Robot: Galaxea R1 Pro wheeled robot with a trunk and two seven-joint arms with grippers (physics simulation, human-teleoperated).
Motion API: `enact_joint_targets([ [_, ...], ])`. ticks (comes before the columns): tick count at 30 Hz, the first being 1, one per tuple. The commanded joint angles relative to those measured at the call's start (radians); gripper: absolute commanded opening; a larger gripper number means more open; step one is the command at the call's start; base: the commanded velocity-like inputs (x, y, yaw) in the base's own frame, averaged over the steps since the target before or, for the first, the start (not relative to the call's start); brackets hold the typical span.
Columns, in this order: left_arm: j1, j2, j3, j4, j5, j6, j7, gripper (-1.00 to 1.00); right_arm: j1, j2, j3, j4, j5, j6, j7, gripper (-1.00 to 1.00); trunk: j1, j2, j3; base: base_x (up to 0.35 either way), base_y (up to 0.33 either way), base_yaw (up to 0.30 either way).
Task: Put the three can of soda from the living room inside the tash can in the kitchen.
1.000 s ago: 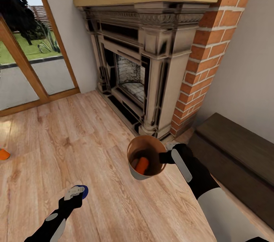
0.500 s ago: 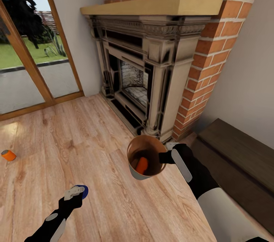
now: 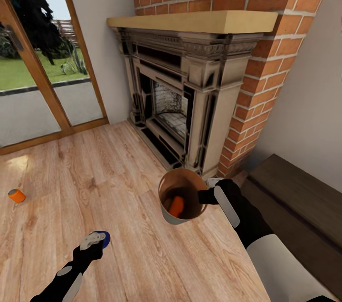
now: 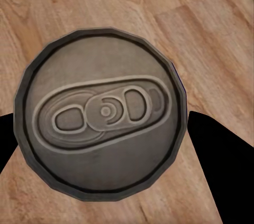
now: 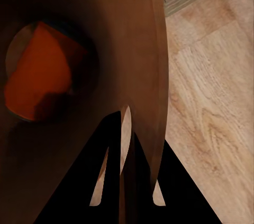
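My right gripper (image 3: pixel 205 196) is shut on the rim of the grey trash can (image 3: pixel 172 217), held above the wood floor in front of the fireplace. An orange soda can (image 3: pixel 176 206) lies inside its copper-brown interior (image 5: pixel 127 39), also seen as the orange can (image 5: pixel 39 73) in the right wrist view. My left gripper (image 3: pixel 96 239) is shut on the blue soda can (image 3: pixel 105 239); its silver top (image 4: pixel 103 113) faces the left wrist camera. A second orange can (image 3: pixel 17 195) lies on the floor at far left.
The red-brick fireplace (image 3: pixel 190 97) with its dark ornate surround stands straight ahead. Wood-framed glass doors (image 3: pixel 38 69) are at the left. A dark low bench or step (image 3: pixel 299 202) runs along the right wall. Open wood floor (image 3: pixel 95 173) lies between.
The whole head view has shifted, so the camera turned: fireplace and the floor can slid rightward in the picture. Both grippers keep their holds and places relative to me.
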Motion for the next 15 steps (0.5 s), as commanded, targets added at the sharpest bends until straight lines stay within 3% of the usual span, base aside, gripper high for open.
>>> enact_joint_targets([
  [1, 0.0, 0.0, 0.0, 0.0, 0.0, 0.0, 0.0, -1.0, 0.0, 0.0, -0.001, 0.0, -0.017, -0.004, 0.005, -1.0, -0.004, 0.007, 0.004, 0.0, 0.0, 0.012],
  [15, 0.0, 0.0, 0.0, 0.0, 0.0, 0.0, -0.001, -1.0, 0.0, 0.0, -0.001, 0.0, -0.017, -0.004, 0.005, -1.0, -0.058, 0.105, 0.048, 0.0, 0.0, 0.002],
])
